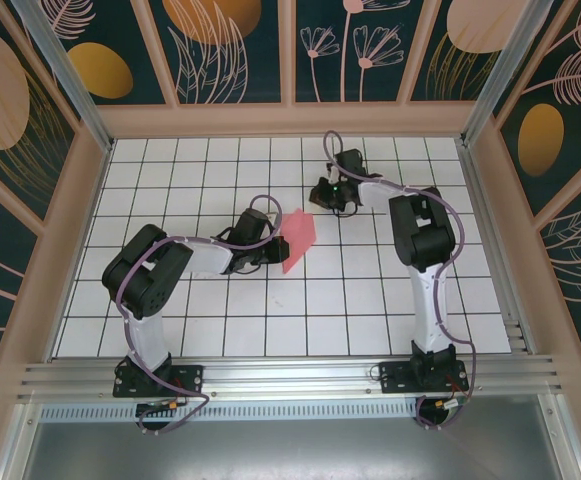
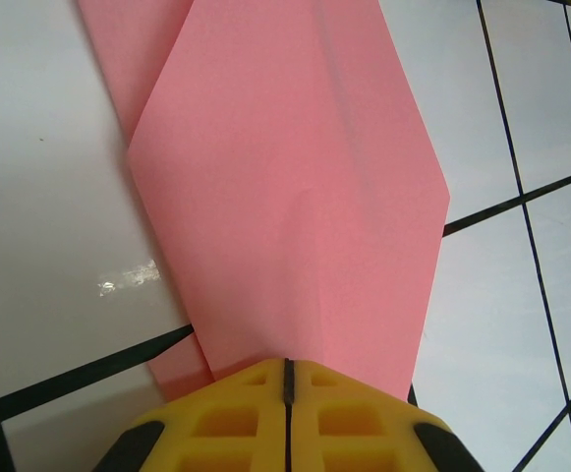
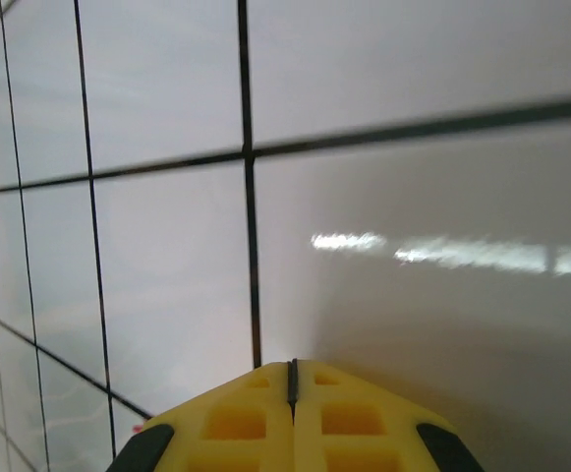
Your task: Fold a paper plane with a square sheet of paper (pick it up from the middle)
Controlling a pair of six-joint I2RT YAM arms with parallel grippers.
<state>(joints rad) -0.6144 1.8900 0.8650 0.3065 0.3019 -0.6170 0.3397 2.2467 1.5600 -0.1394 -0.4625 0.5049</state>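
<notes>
Bright even light; blurred glare streaks on glossy tiles.

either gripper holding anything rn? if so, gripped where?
Left gripper is shut on the folded pink paper, pinching its narrow near end; the rest spreads out ahead of it. Right gripper is shut over bare tile, holding nothing.

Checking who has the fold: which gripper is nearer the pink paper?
Left. The left gripper is shut on the pink paper at its edge; the right gripper, also shut, sits apart beyond its far corner.
</notes>
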